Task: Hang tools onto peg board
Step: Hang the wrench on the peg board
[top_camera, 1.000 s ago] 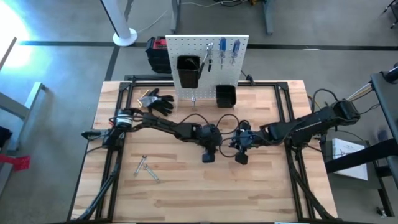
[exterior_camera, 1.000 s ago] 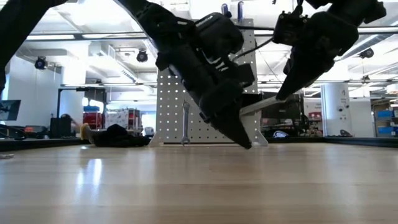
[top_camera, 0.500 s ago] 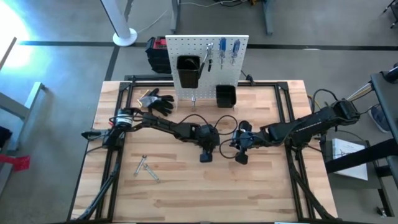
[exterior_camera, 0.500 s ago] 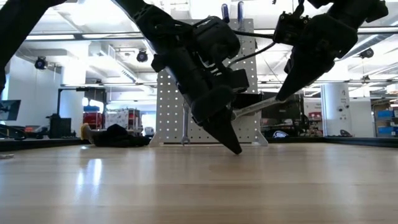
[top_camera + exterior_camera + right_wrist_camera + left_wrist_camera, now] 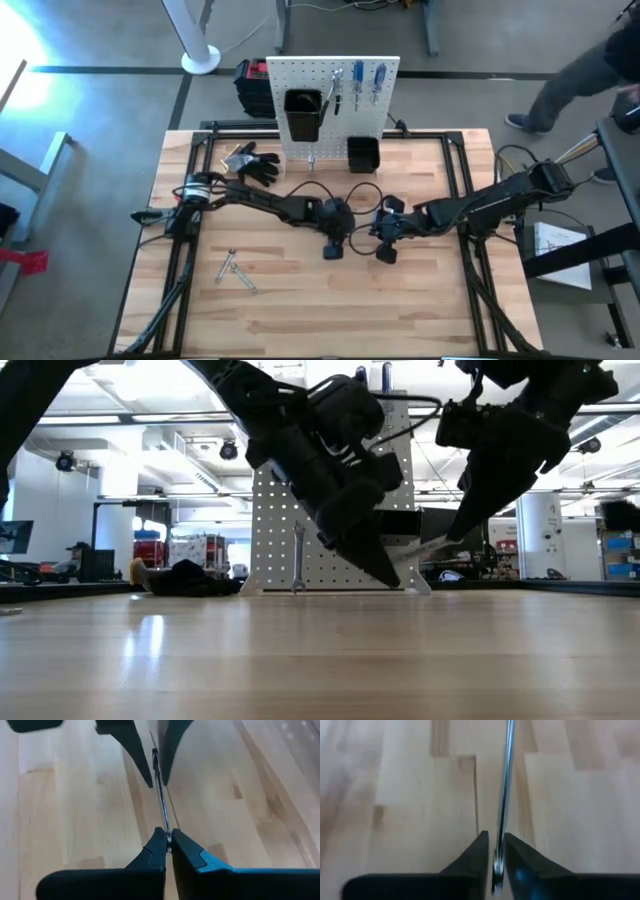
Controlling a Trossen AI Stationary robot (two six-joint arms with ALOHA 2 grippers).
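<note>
While both meet mid-tabletop (image 5: 300,310), left pincer (image 5: 494,851) slightly open around, and right pincer (image 5: 168,839) clamped on, one slim silver wrench (image 5: 161,802), opposite ends

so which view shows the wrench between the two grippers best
Right wrist view: the slim wrench runs from the right gripper to the left gripper. Left wrist view shows one end, low view a sliver, high view hides it.

Your overhead view is evenly lit, with strong glare on the floor (image 5: 20,70) at left. Ceiling lights reflect off the tabletop (image 5: 150,645) in the low view, and the wrist views look soft.
</note>
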